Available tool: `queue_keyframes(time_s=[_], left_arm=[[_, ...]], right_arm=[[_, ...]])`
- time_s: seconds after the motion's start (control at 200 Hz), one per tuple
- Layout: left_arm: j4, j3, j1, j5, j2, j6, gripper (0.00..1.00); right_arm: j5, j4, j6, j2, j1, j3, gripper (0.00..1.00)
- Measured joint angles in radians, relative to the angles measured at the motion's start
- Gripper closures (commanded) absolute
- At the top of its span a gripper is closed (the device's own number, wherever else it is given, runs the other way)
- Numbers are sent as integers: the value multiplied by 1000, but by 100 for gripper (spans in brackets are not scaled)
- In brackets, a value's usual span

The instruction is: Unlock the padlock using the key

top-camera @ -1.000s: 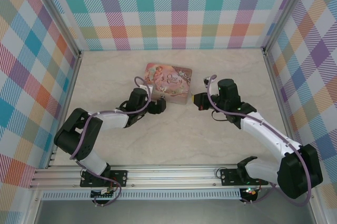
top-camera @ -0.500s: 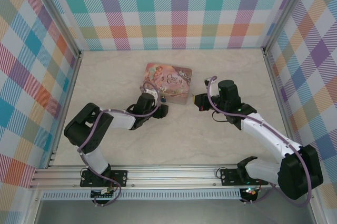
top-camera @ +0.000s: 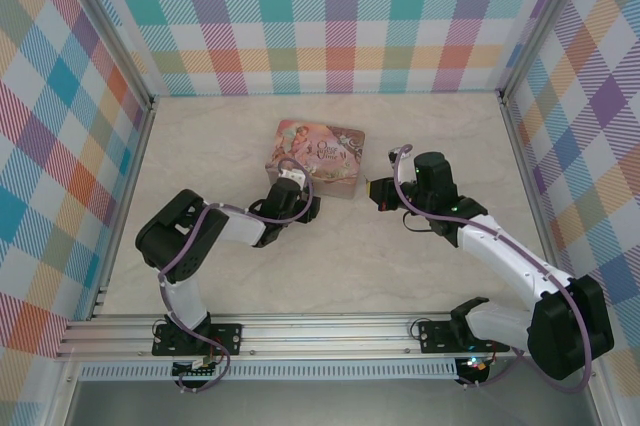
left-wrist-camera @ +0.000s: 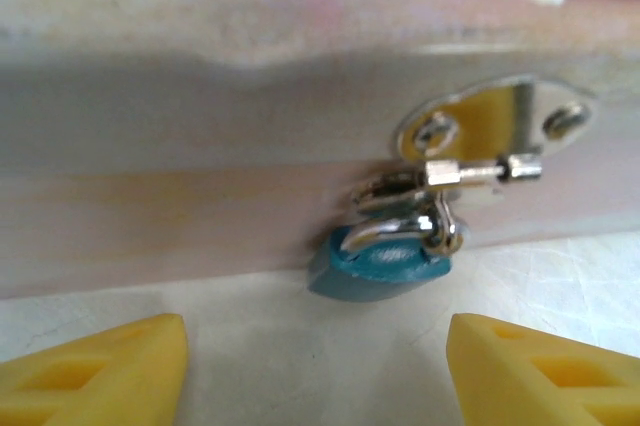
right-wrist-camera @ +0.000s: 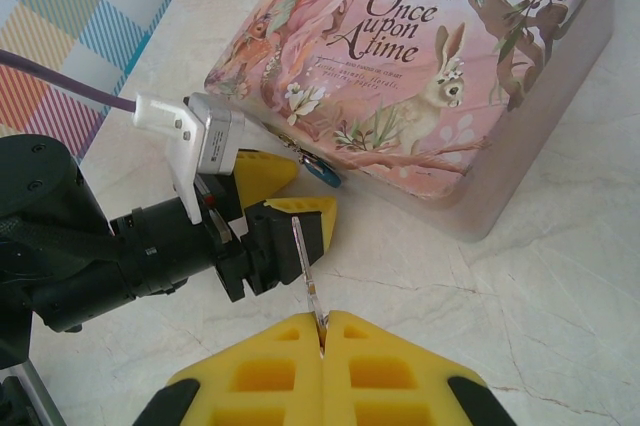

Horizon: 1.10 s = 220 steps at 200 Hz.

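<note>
1. The padlock [left-wrist-camera: 385, 261] hangs by its silver loop from the metal hasp [left-wrist-camera: 490, 136] on the front wall of the pink tin [left-wrist-camera: 200, 146]. Its blue body is low against the worktop [right-wrist-camera: 560, 276]. It is blurred, and its keyhole cannot be made out.
2. The left hand [left-wrist-camera: 315, 371] faces the padlock with its yellow fingers [left-wrist-camera: 100, 366] set wide on either side, touching nothing. Only the fingertips show, cut off at the frame's bottom edge.
3. The right hand [right-wrist-camera: 322, 331] is closed tight on the key [right-wrist-camera: 307, 271]. The thin shaft sticks out from the fingertips and the key's head is hidden between them.
4. The key is held well apart from the padlock, with the left hand between them.
</note>
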Motion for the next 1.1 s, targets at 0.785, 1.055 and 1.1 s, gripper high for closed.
queue_keyframes(time_s=[0.785,1.055,1.1], left_arm=[[9,74,-12,-24,30,-1,49],[8,98,-12,-41,67,-1,50],[9,100,-12,-45,72,-2,50]], right_arm=[[0,1,0,0,0,0,93],[0,1,0,0,0,-1,93],[0,1,0,0,0,-1,93]])
